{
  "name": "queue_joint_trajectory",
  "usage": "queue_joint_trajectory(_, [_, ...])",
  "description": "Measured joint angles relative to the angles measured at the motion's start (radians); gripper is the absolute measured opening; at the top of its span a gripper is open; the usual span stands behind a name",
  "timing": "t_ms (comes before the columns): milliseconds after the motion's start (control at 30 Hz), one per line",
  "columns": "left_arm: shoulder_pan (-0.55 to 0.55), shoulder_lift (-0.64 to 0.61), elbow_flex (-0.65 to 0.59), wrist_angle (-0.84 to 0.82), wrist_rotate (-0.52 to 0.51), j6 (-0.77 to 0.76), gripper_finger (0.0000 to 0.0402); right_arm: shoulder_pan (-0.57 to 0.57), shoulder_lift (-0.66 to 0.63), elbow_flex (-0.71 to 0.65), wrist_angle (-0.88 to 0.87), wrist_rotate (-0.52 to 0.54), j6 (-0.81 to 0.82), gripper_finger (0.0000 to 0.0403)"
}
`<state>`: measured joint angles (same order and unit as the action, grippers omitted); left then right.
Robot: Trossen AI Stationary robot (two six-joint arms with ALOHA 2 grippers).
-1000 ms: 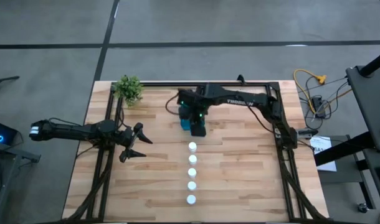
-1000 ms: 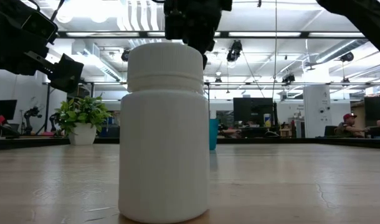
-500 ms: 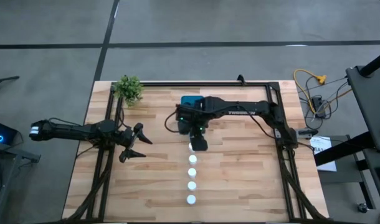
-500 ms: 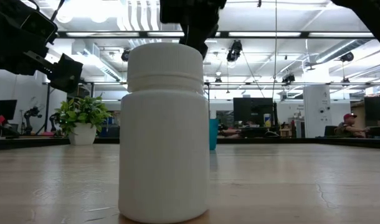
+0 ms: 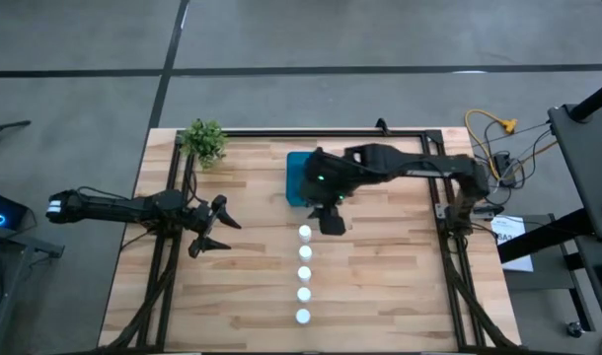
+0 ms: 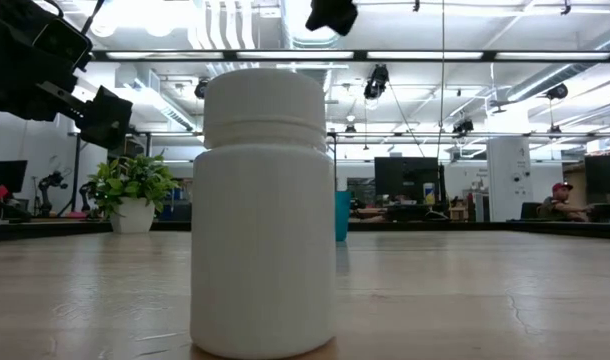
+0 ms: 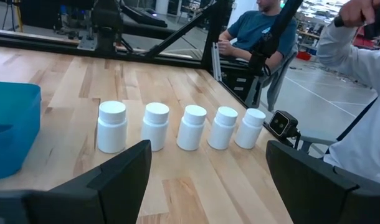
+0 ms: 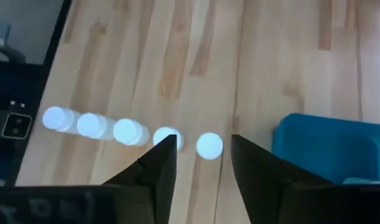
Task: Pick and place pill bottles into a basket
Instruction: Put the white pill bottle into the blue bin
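Several white pill bottles stand upright in a row down the table's middle, from the far one (image 5: 305, 233) to the near one (image 5: 303, 316), which fills the low view (image 6: 265, 210). The row also shows in the left wrist view (image 7: 191, 127) and the right wrist view (image 8: 129, 132). The teal basket (image 5: 297, 177) stands beyond the row's far end. My right gripper (image 5: 331, 219) is open and empty in the air, just right of the far bottle (image 8: 209, 145). My left gripper (image 5: 217, 225) is open and empty at the table's left.
A small green plant (image 5: 204, 141) stands at the far left corner. Black frame rails (image 5: 449, 247) run along the table's sides. People sit beyond the table's right side in the left wrist view (image 7: 265, 31). Bare wood lies on both sides of the row.
My right gripper has left its place over the basket, going toward the table's near edge and then a little right. It has also risen, as the low view shows. The basket now shows partly uncovered. The bottles have not moved.
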<state>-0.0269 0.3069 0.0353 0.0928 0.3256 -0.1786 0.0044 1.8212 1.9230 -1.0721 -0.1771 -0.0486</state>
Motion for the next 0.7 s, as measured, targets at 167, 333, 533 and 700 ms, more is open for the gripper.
queue_joint_trajectory(167, [0.0, -0.001, 0.0, -0.001, 0.003, 0.001, 0.0299, 0.033, -0.135, -0.229, 0.116, 0.053, 0.049, 0.0139])
queue_joint_trajectory(333, [0.0, 0.0, 0.0, 0.003, 0.004, 0.001, 0.0299, 0.075, -0.286, -0.505, 0.303, 0.108, 0.118, 0.0139])
queue_joint_trajectory(533, [0.0, -0.002, 0.0, 0.011, 0.004, 0.001, 0.0299, 0.09, -0.471, -0.791, 0.595, 0.16, 0.139, 0.0139])
queue_joint_trajectory(700, [0.0, -0.002, 0.0, 0.02, 0.003, 0.001, 0.0299, 0.089, -0.59, -0.946, 0.775, 0.182, 0.12, 0.0139])
